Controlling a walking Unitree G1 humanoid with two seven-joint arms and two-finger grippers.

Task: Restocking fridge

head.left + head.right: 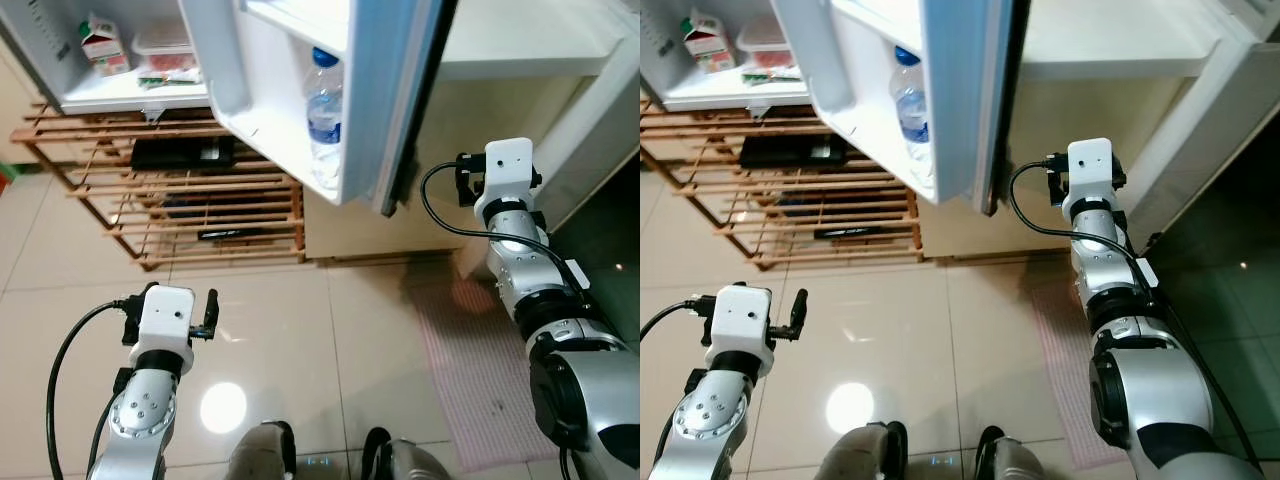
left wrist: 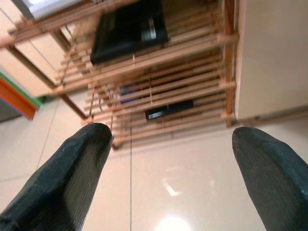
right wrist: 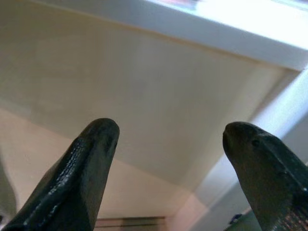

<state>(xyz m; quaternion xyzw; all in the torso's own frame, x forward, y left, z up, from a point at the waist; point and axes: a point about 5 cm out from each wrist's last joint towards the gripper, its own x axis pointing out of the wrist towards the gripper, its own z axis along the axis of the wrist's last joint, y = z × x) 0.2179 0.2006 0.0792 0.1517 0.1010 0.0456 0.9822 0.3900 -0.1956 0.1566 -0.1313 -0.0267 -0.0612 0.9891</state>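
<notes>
While the fridge door (image 1: 300, 90) stands open, a water bottle (image 1: 324, 118) sits upright in its lower shelf, kept there by the shelf's rim. A carton (image 1: 103, 45) and a tray sit on an inner shelf. Both grippers are empty with fingers apart: the left gripper (image 2: 173, 163) low over the floor, facing a wooden rack (image 1: 190, 190); the right gripper (image 3: 168, 154) raised near the cabinet (image 1: 440, 200). No label is legible.

upper centre, a bottle (image 1: 324, 120) stands in the open fridge door (image 1: 300, 90); a carton (image 1: 103, 45) upper left, a wooden rack (image 1: 190, 190) below it.
</notes>
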